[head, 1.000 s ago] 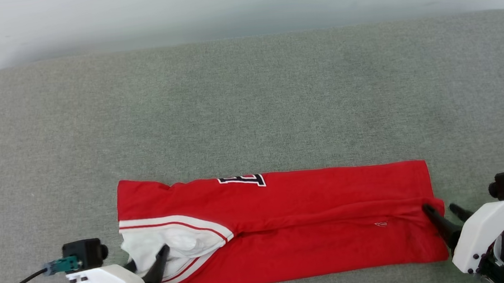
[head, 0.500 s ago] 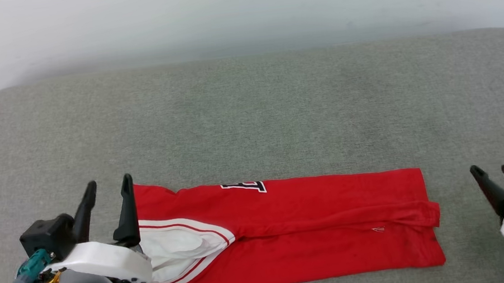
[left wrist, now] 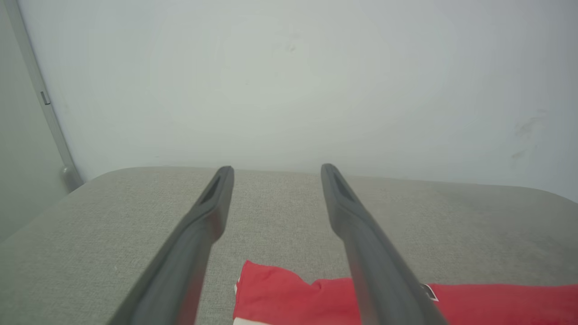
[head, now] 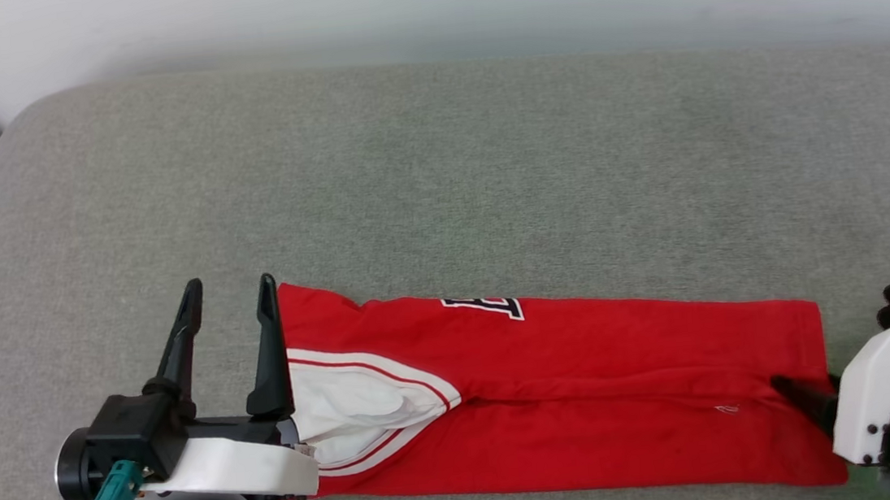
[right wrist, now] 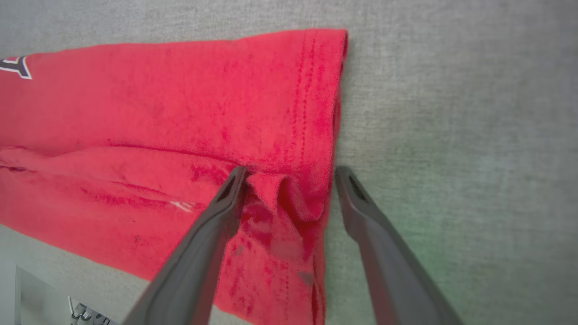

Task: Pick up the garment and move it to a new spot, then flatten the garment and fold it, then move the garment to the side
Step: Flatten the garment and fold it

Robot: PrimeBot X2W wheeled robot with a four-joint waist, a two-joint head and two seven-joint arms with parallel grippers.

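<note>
The left gripper (head: 229, 284) is spread and empty beside the left end of the garment (head: 587, 367). The right gripper (right wrist: 291, 171) is spread astride the hem (right wrist: 336, 90) at the right end. The garment is laid on the near part of the grey cushion (head: 436, 161), long axis left-right, folded into a red strip, with the white striped sleeve (head: 354, 410) leftward. Black, white-outlined lettering (head: 483, 306) at the far edge is cut off and unreadable.
</note>
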